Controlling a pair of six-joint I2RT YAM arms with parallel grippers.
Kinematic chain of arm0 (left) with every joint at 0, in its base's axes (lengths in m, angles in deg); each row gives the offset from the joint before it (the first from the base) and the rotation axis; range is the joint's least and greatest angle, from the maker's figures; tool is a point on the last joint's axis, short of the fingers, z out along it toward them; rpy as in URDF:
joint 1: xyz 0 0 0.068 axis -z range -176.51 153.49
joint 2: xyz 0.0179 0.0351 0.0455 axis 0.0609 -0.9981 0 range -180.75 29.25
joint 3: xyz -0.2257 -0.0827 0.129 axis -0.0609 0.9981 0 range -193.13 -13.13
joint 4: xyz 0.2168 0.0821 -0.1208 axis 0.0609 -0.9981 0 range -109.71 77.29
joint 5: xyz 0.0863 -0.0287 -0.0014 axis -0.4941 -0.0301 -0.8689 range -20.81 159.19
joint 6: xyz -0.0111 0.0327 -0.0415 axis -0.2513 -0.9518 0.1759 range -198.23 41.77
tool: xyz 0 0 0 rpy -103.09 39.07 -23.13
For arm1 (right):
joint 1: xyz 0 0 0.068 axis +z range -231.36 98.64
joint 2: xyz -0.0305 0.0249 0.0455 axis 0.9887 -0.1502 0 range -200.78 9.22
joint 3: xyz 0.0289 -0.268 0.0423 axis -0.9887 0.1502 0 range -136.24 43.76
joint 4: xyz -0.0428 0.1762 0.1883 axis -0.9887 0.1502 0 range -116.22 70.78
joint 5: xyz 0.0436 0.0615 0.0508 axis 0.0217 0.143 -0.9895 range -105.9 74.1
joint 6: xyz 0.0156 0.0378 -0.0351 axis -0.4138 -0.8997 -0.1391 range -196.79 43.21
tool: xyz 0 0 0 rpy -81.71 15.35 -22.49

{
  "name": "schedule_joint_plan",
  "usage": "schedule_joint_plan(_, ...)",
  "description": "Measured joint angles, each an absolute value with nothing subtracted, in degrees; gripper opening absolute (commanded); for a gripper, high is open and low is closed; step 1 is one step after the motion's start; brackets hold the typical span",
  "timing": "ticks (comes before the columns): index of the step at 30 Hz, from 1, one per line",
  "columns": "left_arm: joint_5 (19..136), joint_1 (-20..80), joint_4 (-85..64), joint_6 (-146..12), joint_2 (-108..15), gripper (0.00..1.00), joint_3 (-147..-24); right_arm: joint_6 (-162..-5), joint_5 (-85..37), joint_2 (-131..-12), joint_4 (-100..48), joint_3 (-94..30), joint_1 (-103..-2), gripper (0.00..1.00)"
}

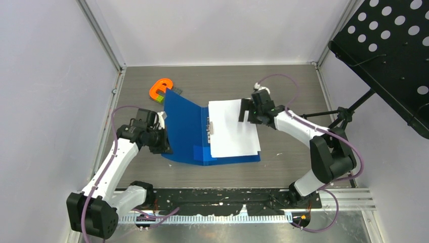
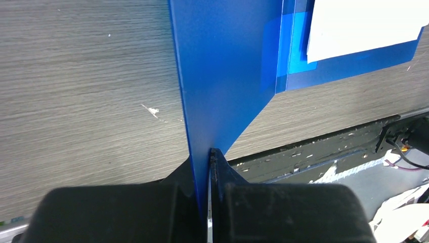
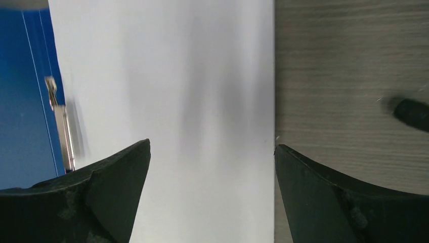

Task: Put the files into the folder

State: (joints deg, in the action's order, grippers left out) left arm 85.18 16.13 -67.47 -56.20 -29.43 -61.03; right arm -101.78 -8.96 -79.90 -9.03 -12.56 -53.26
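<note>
Blue plastic folder (image 1: 184, 126) open, left cover pinched upright by left gripper (image 2: 210, 153). White paper files (image 1: 232, 129) lie inside; right gripper (image 3: 212, 147) spread over them. Next, probably: let go of cover.

Raised folder cover (image 1: 184, 126) left of files (image 1: 232, 129)

No text, label, brand, number or sign can be read in any view; the files (image 1: 230, 132) are seen as blank white sheets; the folder (image 1: 184, 126) is shown as plain blue, with no legible print on the parts that are visible.
</note>
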Motion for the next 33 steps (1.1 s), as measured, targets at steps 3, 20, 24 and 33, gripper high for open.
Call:
schedule_joint_plan(3, 84.65, 16.13, -68.04, -57.06, -30.00, 0.45, -61.93, -102.66, -10.29, -80.34, -12.09, -12.86, -57.94, 0.97)
schedule_joint_plan(20, 65.83, 20.61, -73.94, -52.88, -27.29, 0.93, -91.20, -104.16, -10.67, -87.66, -16.77, -16.47, -60.50, 0.99)
schedule_joint_plan(24, 61.81, 32.50, -70.49, -47.57, -31.59, 0.84, -92.95, -105.13, -9.29, -87.66, -16.73, -16.77, -60.63, 0.99)
schedule_joint_plan(33, 53.24, 43.26, -61.44, -41.01, -66.02, 0.58, -95.52, -106.92, -8.00, -85.89, -15.63, -15.62, -60.87, 1.00)
